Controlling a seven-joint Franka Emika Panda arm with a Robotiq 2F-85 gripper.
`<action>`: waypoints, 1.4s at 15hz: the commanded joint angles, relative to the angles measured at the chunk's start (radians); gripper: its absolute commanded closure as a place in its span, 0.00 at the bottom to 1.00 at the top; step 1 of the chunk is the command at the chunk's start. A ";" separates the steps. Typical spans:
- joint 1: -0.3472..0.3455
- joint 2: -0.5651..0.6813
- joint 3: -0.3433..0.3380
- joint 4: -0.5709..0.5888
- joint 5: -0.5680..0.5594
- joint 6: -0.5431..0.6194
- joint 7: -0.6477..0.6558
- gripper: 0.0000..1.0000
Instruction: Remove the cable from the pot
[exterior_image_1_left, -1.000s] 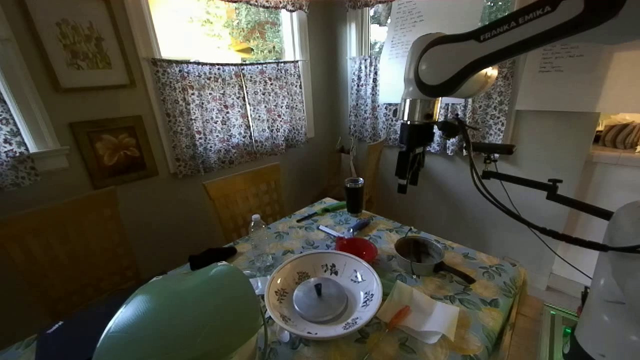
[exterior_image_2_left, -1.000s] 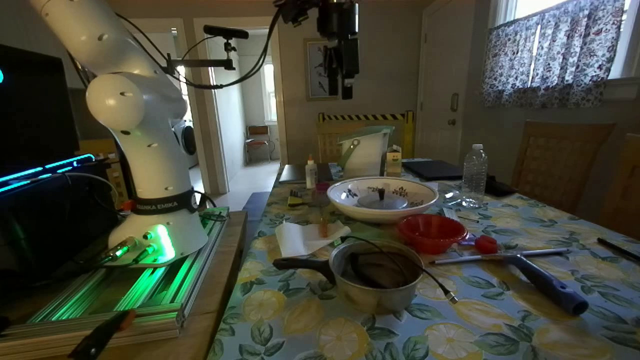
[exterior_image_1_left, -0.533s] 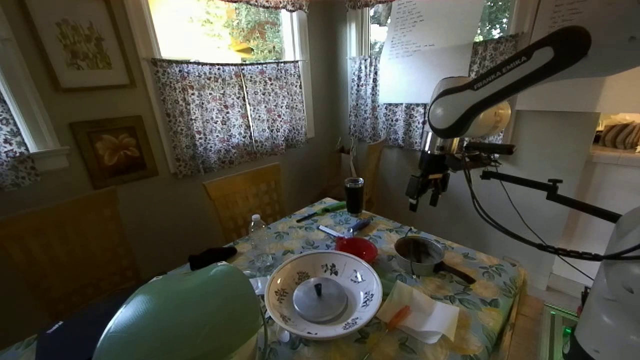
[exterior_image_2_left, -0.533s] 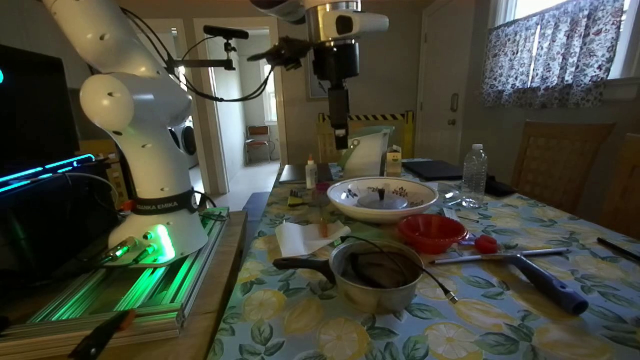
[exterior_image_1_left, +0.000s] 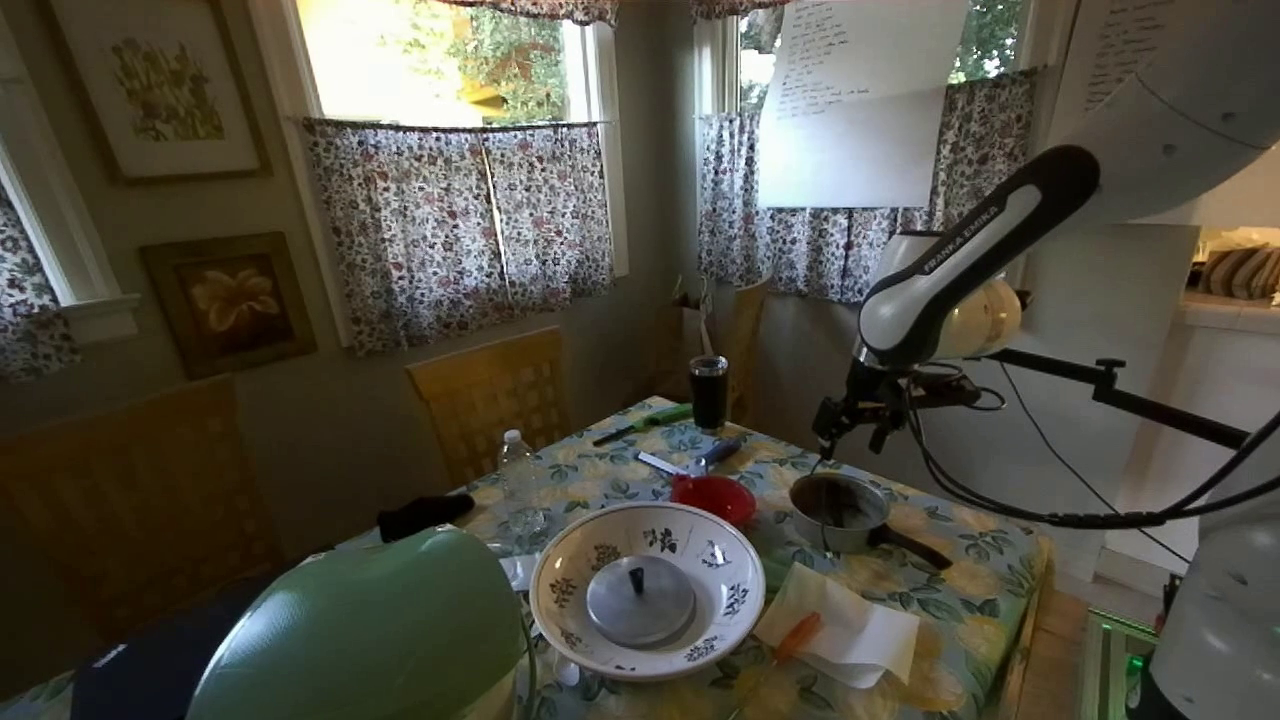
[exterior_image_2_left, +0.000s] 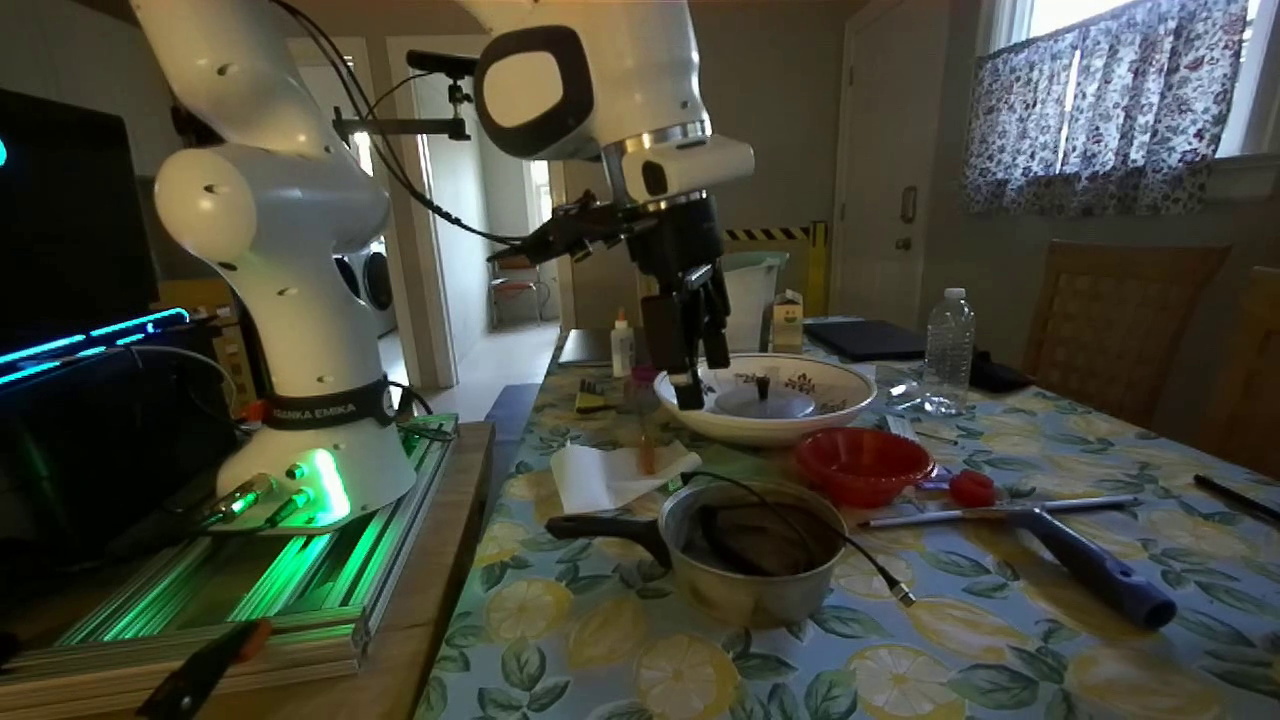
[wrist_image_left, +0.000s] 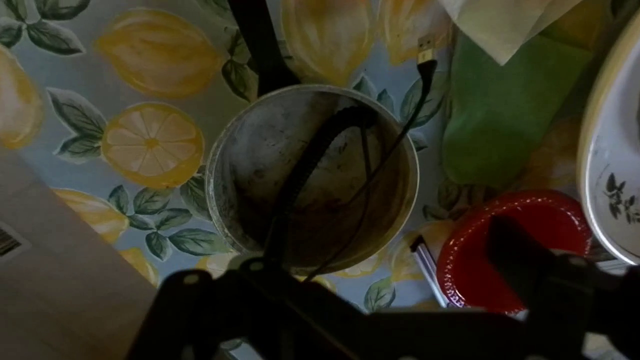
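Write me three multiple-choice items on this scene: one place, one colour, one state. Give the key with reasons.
1. The thin black cable lies:
A. in the large, round, white patterned bowl
B. in the small, round, dark grey metal pot
C. across a wooden chair

2. The small, round, glossy bowl beside the pot is:
A. blue
B. green
C. red

3. The black two-fingered gripper has its jaws:
A. wide apart
B. pressed together
C. clamped on the cable

1 B: it loops inside the pot, its ends past the rim.
2 C: it shows red in all three views.
3 A: a broad gap parts them in the wrist view.
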 joint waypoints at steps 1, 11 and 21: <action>-0.005 0.003 0.007 0.002 0.001 -0.003 0.000 0.00; 0.029 0.131 -0.032 0.021 0.147 0.155 -0.021 0.00; 0.110 0.289 -0.054 0.071 0.577 0.236 -0.367 0.00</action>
